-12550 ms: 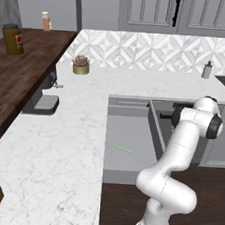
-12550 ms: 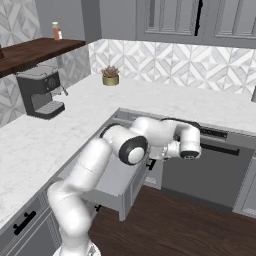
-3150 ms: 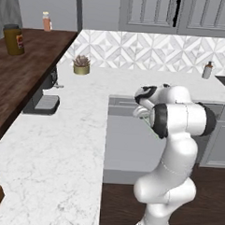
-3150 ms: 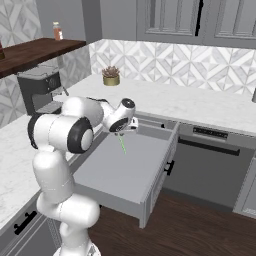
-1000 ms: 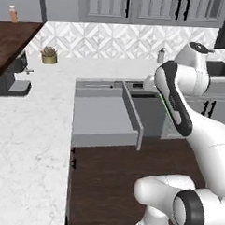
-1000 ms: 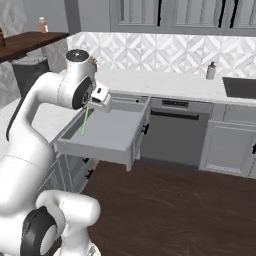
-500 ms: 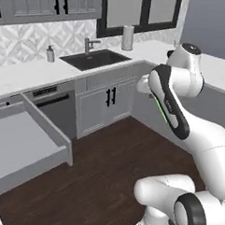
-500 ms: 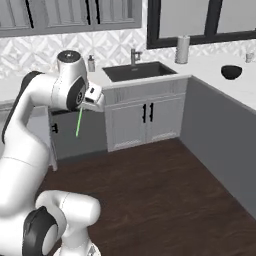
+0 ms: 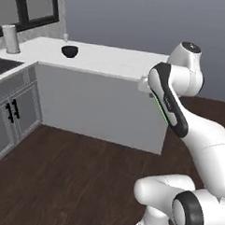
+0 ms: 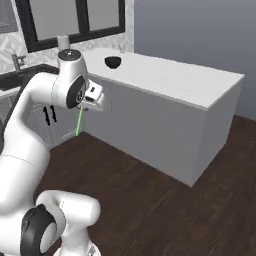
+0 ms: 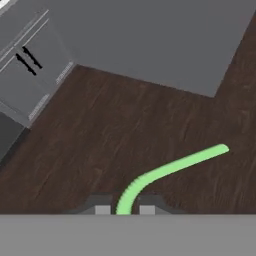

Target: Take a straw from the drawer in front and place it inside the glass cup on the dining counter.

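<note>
You are in the carry step: the gripper (image 10: 86, 107) is clamped on the straw (image 10: 78, 122), and the cup (image 10: 122, 48) is not yet within reach. In the hand view the fingers (image 11: 102, 209) pinch the straw's upper end between them, and the rest of it runs out beyond the tips over the dark wood floor; from the right base view it hangs straight down below the fingers, clear of everything. The cup stands on the counter (image 10: 180, 80), well apart from the fingers, past the dark bowl (image 10: 113, 62) near the far end by the wall. I judge that the next move calls for bringing the hand up over the counter top, lifting the straw's lower tip above the cup's rim, then centring it over the mouth before you lower and let go. The straw is thin, so a small misalignment could put it outside the rim.
</note>
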{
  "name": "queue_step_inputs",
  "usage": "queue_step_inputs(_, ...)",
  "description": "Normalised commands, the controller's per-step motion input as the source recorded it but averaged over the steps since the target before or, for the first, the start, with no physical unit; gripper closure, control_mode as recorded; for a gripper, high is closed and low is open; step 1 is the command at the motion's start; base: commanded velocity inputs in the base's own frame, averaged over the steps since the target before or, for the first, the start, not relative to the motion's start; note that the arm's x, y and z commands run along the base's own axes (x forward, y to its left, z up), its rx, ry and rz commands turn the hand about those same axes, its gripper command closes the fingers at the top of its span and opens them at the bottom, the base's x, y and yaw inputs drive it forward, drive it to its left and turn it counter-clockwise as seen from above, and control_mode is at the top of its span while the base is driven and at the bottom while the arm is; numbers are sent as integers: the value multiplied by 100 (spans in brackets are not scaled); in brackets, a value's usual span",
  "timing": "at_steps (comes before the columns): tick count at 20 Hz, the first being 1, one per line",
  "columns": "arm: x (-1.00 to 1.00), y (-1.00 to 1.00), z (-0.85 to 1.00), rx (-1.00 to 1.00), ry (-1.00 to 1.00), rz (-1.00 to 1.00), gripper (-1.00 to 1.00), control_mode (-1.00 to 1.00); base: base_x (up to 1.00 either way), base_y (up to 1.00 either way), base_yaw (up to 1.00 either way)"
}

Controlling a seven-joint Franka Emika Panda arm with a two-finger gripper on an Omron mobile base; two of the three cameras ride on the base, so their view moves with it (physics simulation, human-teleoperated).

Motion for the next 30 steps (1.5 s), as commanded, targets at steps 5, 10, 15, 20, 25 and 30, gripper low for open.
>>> queue_step_inputs(5,0,0,0,0,0,0,100,100,20,-100,-53)
queue_step_inputs(10,0,0,0,0,0,0,100,100,86,-100,-16)
queue_step_inputs(15,0,0,0,0,0,0,100,100,100,-100,0)
queue_step_inputs(20,0,0,0,0,0,0,100,100,100,-100,5)
queue_step_inputs(25,0,0,0,0,0,0,100,100,100,-100,14)
queue_step_inputs(30,0,0,0,0,0,0,100,100,100,-97,22)
